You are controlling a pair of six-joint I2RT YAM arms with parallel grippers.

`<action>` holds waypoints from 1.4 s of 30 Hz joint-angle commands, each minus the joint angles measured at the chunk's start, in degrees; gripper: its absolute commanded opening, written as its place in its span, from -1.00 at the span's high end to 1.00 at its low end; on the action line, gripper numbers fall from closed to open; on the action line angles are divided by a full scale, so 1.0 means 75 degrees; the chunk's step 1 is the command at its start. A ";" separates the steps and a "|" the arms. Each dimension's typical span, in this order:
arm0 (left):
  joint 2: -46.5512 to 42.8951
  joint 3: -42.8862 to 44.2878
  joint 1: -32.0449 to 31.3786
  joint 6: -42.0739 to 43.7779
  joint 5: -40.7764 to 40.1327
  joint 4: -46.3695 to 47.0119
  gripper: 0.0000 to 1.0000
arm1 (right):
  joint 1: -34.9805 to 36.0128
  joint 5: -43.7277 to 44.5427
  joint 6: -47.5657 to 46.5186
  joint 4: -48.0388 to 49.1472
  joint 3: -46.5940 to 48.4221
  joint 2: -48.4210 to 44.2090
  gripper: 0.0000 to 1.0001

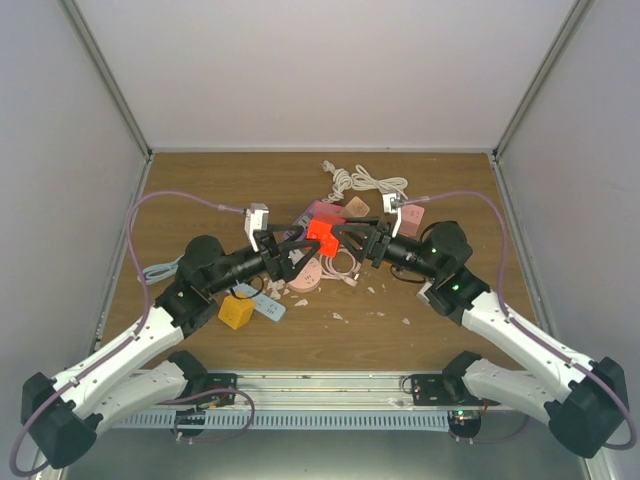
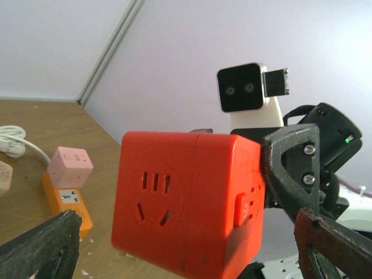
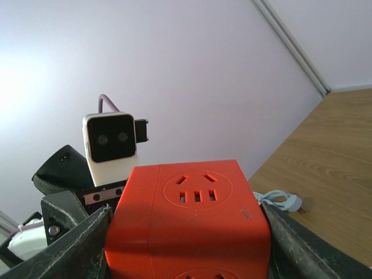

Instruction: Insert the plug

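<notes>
My right claw [image 1: 338,240] grips the red socket cube [image 1: 320,238] by two opposite sides and holds it in the air above the middle of the worktop [image 1: 450,300], roughly level and clear of the clutter below. The cube is glossy red with rounded edges and a seam round its body. At least two of its faces carry a round recessed outlet with slots. The white corded plug [image 1: 362,182] lies loose at the far side, well apart.

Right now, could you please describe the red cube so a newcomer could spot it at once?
Look above the middle of the table. The red cube sits there, clamped in the right gripper and facing the open left gripper. Unlike the yellow cube and pink cube, it is in the air.
</notes>
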 commanded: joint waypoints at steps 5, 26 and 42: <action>0.0347 0.0000 0.0191 -0.1084 0.0299 0.0818 -0.71 | -0.0069 -0.0438 0.0040 0.0915 0.0107 0.0151 -0.19; 0.0681 -0.0130 0.0369 -0.1300 0.0101 0.0244 -0.03 | -0.0070 0.0038 -0.0705 0.0586 -0.0341 0.0269 -0.76; 0.1451 0.0003 0.2218 -0.0003 0.2395 -0.2854 0.03 | 0.0530 0.2572 -0.6247 -0.3726 0.0132 0.0287 -0.92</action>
